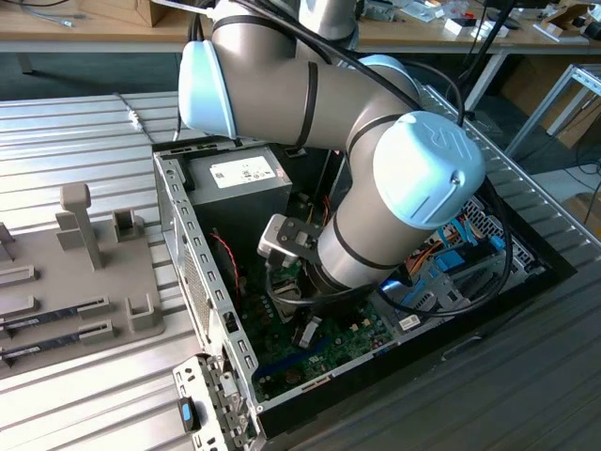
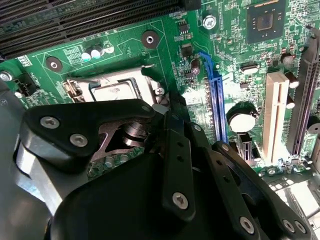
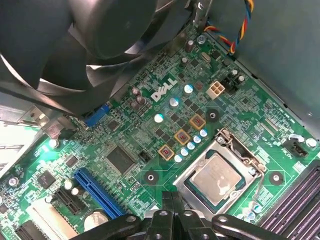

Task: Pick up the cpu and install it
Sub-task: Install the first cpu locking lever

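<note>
Gripper [image 3: 172, 197] closed up, fingers pressed together, nothing held; poised just beside socket [image 3: 240, 152] edge. Cpu [image 3: 217, 177] flat in socket, metal top up, on green mobo [image 3: 150, 130] inside PC case [image 1: 192, 249].

Green board [image 3: 165, 125] in close view. Cpu [image 3: 216, 177], silvery top, lies flat inside the metal socket frame [image 3: 235, 145]. Tool [image 3: 172, 200] hangs just beside the socket's corner, fingertips pressed together. Dark fan [image 3: 100, 40] looms close. Blue slot [image 3: 97, 192] and dark memory slots [image 3: 300, 200] flank the socket.
</note>
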Controlling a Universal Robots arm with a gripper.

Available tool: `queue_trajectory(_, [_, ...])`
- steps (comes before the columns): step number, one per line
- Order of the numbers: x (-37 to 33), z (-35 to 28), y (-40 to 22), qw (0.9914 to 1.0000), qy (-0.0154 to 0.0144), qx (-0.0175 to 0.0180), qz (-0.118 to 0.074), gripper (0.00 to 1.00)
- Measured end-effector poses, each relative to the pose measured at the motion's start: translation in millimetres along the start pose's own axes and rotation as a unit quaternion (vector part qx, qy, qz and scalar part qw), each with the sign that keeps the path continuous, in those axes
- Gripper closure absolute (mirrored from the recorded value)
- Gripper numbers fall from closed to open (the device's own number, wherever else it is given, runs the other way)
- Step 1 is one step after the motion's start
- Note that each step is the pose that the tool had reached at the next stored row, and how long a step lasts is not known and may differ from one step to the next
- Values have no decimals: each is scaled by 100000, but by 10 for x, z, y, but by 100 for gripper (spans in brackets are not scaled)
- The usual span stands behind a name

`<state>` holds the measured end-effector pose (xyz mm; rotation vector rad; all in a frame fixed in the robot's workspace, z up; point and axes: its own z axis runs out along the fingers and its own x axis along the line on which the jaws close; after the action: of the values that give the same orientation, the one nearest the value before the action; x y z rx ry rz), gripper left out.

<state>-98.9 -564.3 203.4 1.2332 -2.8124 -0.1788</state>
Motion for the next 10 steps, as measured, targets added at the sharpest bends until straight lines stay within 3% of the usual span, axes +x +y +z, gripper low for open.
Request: queue_trajectory(10, [-78, 8, 74, 99997, 269, 192, -723, 89])
